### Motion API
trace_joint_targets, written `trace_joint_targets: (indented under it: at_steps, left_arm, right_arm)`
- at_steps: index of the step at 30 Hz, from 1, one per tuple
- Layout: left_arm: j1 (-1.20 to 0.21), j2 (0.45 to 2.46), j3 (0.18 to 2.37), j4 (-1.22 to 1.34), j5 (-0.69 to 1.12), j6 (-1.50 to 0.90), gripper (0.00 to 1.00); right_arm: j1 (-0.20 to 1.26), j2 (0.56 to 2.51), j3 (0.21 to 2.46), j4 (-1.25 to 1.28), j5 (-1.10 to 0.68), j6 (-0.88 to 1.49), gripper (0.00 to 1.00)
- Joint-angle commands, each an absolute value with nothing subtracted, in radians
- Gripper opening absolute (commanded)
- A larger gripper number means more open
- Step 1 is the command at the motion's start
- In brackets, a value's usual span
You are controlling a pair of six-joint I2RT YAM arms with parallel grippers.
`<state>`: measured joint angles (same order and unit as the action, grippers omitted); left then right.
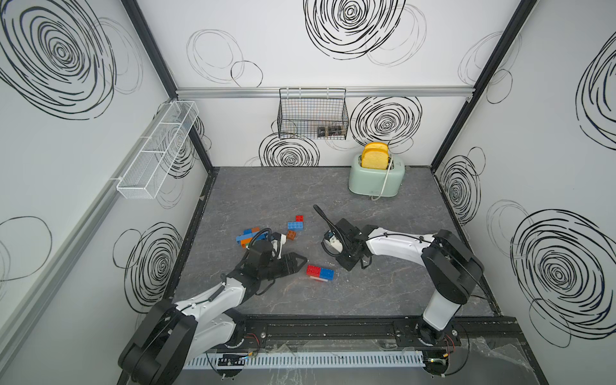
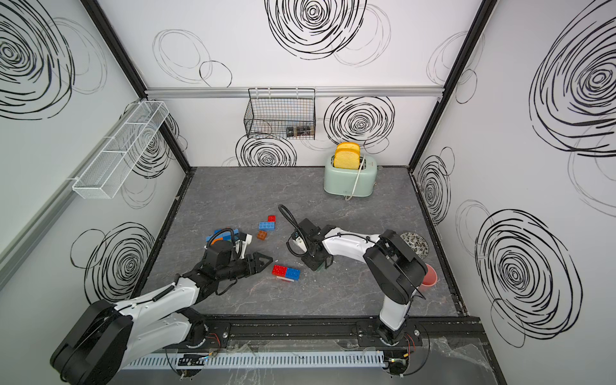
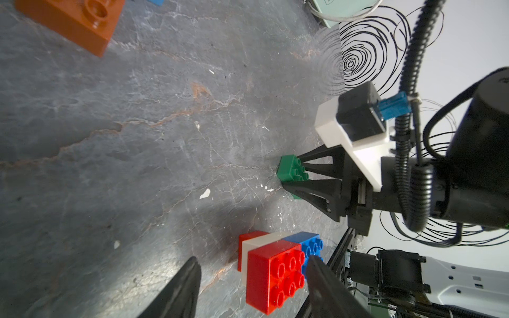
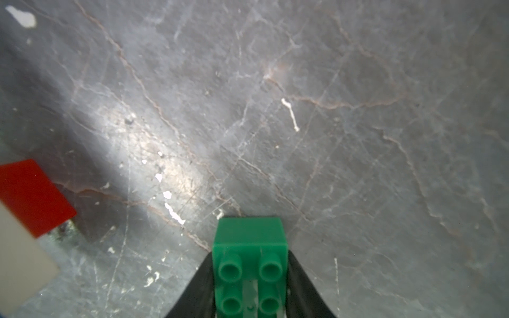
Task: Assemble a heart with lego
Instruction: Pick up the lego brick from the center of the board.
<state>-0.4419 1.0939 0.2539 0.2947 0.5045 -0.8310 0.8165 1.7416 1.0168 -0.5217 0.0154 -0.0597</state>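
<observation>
Green four-stud plastic brick (image 4: pixel 248 234) is sitting clamped in the right pincer (image 3: pixel 292 173) low at the grey marbled tabletop (image 1: pixel 266 200), while the red-white-blue brick stack (image 1: pixel 320 272) is lying just beside that pincer, long axis pointing at it, nearer the left pincer (image 3: pixel 252 259), which is standing apart, empty.

This was a lab test cell: swirl-printed walls (image 1: pixel 266 40) and aluminium rails (image 1: pixel 233 92) boxed in the desk (image 1: pixel 266 186), left arm (image 1: pixel 213 298) and right arm (image 1: pixel 400 246) bolted at its front.
</observation>
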Motion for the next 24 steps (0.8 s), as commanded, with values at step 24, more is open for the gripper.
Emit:
trace_joint_targets:
  at_steps: [24]
  left_arm:
    - [-0.505, 1.118, 0.259, 0.353, 0.544, -0.817, 0.69]
  right_arm:
    - [0.825, 1.674, 1.065, -0.572, 0.001, -0.127, 0.31]
